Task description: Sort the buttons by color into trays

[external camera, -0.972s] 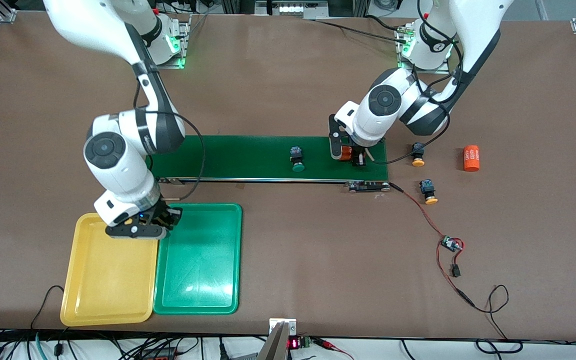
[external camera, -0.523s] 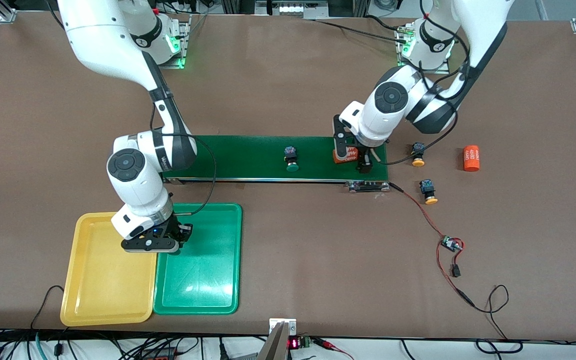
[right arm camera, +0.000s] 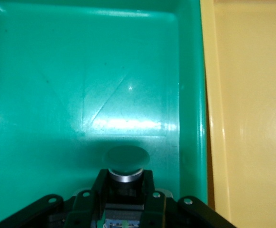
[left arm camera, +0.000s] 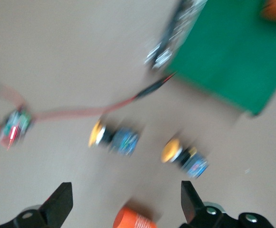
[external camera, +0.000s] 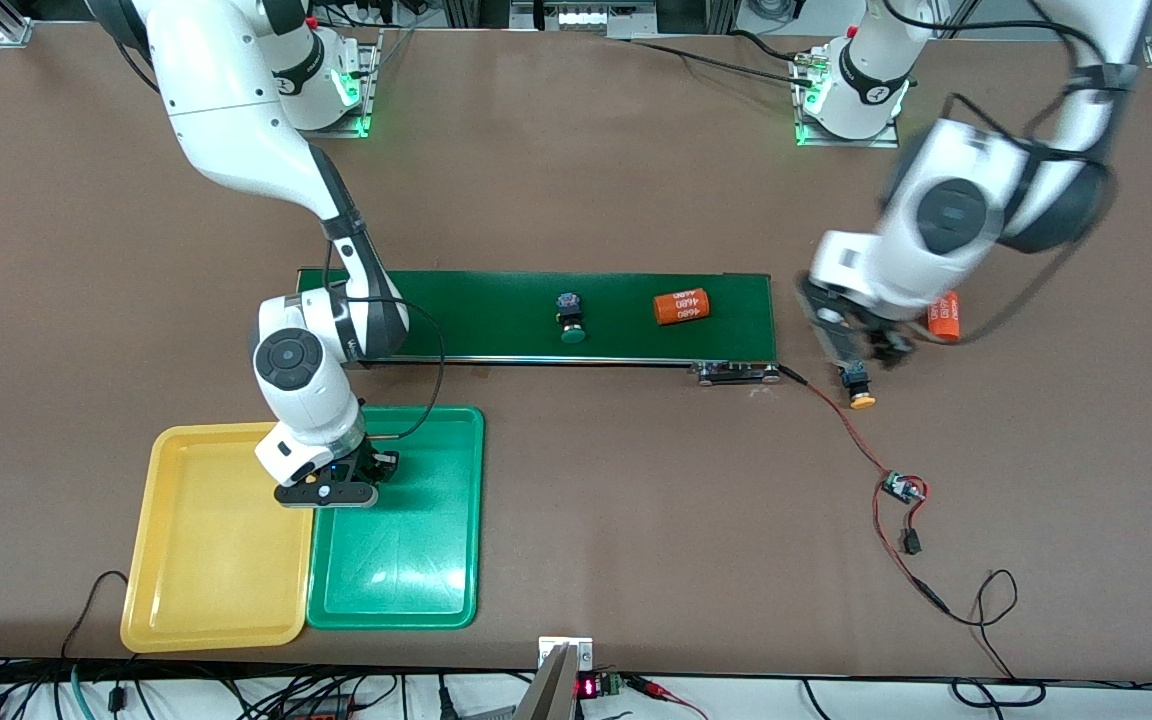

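Green-capped button was pinched in right gripper over green tray; both trays held nothing. Left gripper, spread, hung over two yellow buttons; another green button sat on belt.

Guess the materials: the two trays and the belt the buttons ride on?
Green tray and yellow tray: probably moulded plastic, glossy; the right wrist view shows bright glare streaks and rounded moulded corners on the green tray. Conveyor belt: matte dark-green sheet, possibly rubber or coated fabric, with no glare; a shiny, likely metal, rail runs along its edge nearer the front camera.
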`<state>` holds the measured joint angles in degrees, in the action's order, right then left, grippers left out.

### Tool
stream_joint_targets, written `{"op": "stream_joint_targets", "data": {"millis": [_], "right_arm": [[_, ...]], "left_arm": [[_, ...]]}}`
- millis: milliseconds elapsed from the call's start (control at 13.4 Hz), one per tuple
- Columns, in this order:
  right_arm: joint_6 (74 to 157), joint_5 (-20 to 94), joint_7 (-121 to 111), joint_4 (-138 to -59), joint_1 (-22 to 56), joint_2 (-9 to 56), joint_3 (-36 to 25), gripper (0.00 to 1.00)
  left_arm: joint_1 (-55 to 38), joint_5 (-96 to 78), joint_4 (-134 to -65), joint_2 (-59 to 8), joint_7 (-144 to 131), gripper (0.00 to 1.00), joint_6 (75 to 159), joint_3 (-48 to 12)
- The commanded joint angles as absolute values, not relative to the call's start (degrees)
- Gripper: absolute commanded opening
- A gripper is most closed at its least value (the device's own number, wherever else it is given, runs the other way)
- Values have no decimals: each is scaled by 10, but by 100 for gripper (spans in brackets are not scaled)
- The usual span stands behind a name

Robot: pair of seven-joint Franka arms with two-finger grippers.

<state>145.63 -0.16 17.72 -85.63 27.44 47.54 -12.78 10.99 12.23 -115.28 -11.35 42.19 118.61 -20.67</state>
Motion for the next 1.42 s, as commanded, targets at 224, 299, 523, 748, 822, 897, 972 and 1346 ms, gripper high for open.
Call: {"op": "stream_joint_targets", "data": {"millis": [224,299,523,748,822,897,972,1346], "right_arm": [[1448,35,174,-844,275,461,-121,100],[1433,36,174,-848,276,448,-119,100],[1360,37,238,-853,298,407,-119,100],[1324,37,262,-897,336,356,-117,100],[1324,37,269,-917,351,342,-118,100],[1324,38,274,-936,365,329,-117,100],[1324,38,280,-956,380,315,-118,100],[1323,38,339,-1009,439,283,-117,100]], "left_arm": [[127,105,-1136,-163,388,100,1176,-84],[129,105,-1142,-162,338,100,1172,-83],[136,105,-1182,-158,177,100,1172,-80],[141,105,-1232,-163,113,100,1200,-59],[143,106,-1252,-163,113,100,1235,-46],[144,106,-1282,-162,114,100,1280,-37],[148,106,-1320,-162,114,100,1344,-33],[151,106,-1385,-163,120,88,1466,-31]]}}
